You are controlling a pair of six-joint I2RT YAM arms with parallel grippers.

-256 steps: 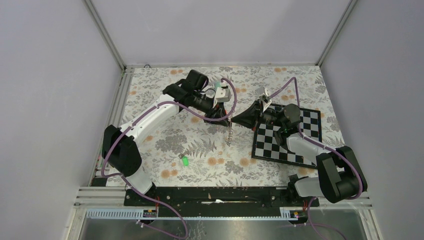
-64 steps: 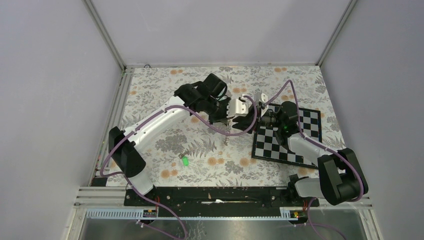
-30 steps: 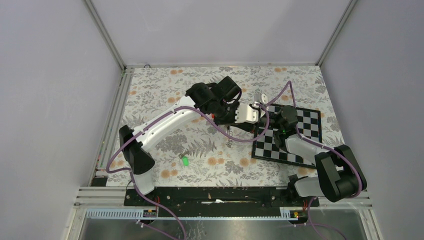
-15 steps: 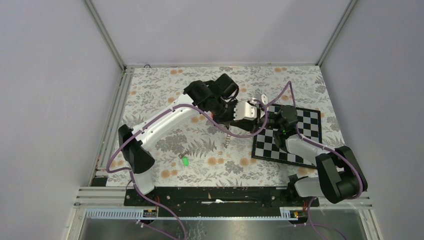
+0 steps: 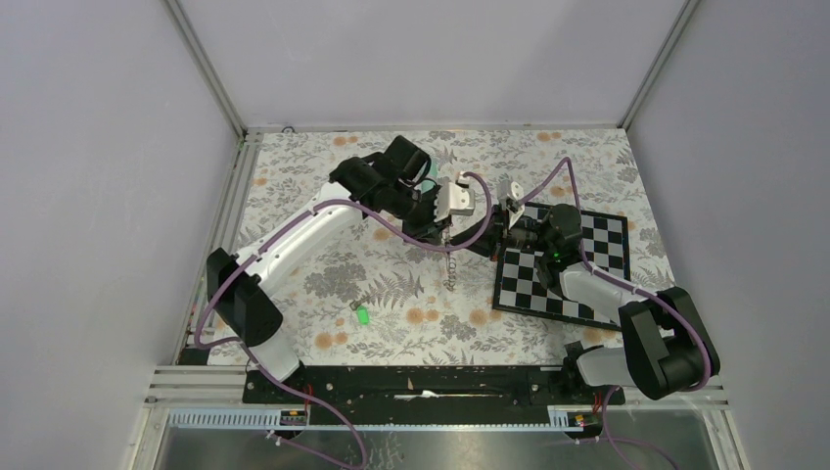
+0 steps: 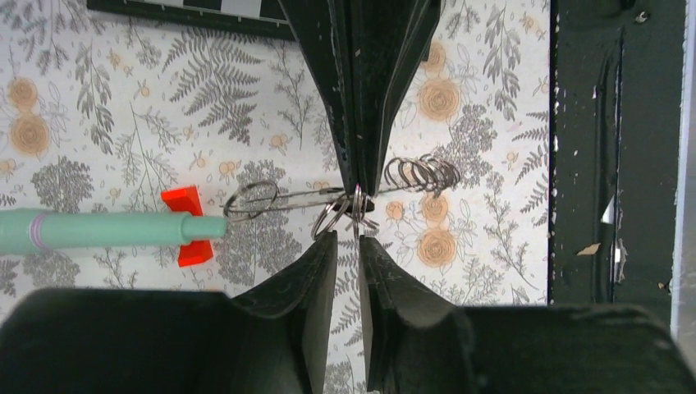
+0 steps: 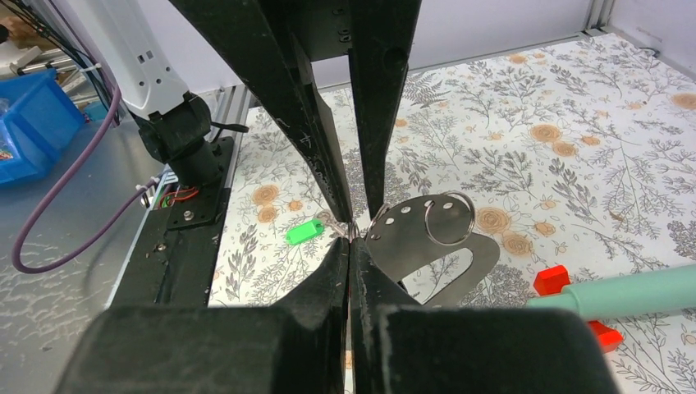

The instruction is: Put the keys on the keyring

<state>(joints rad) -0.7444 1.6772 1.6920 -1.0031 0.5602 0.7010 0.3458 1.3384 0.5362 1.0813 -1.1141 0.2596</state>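
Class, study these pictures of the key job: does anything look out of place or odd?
Yes. The green-headed key lies alone on the floral cloth, toward the near edge, well apart from the keyring pinched by the right claw. A teal stick with a red base lies close by the keyring, seemingly unrelated to the job.

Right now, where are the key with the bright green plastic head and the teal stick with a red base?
Green-headed key [image 5: 362, 315]: top external view, on its green head.
Teal stick [image 6: 98, 230]: left wrist view, middle of its shaft.
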